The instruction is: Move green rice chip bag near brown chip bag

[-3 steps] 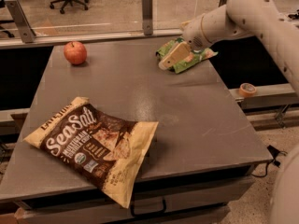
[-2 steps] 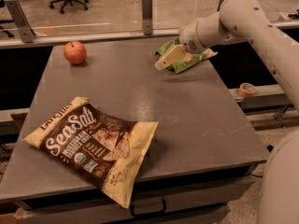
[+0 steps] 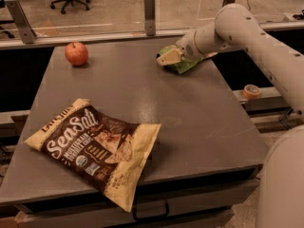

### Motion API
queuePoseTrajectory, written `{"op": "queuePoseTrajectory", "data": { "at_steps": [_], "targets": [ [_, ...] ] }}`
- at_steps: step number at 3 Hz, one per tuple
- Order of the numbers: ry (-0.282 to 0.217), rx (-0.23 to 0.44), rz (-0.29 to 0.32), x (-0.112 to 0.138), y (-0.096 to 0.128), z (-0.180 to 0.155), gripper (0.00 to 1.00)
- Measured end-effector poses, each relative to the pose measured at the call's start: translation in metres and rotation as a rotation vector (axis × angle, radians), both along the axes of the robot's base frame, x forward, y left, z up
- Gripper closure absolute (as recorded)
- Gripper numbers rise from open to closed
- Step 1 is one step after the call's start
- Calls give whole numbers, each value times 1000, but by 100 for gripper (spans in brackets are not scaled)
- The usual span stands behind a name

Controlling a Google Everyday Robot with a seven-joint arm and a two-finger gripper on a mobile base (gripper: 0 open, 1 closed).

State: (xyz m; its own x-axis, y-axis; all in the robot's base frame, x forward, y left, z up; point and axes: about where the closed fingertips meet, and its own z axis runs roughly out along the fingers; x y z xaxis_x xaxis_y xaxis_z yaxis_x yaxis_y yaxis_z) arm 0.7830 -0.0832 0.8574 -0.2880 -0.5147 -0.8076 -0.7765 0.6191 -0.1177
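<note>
The green rice chip bag (image 3: 186,65) lies at the far right of the grey table (image 3: 190,118), mostly covered by my arm. My gripper (image 3: 167,58) is right on the bag's left end, low over the table. The brown chip bag (image 3: 95,148) with white "Sea Salt" lettering lies flat at the near left, its lower corner hanging over the front edge. The two bags are far apart, across the table from each other.
A red apple (image 3: 76,53) sits at the far left of the table. A glass barrier with metal posts (image 3: 149,6) runs along the back edge. A tape roll (image 3: 251,90) rests on a ledge to the right. My white arm (image 3: 256,37) reaches in from the right.
My gripper has shifted slightly left along the green bag, and the bag has moved a little left with it. The brown bag and apple have not moved.
</note>
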Motion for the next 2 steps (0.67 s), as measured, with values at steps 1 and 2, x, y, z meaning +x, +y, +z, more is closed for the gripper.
{"op": "queuePoseTrajectory", "data": {
  "at_steps": [1, 2],
  "targets": [
    [7, -1, -34, -3, -6, -3, 70],
    [0, 3, -39, -5, -8, 2, 93]
  ]
}}
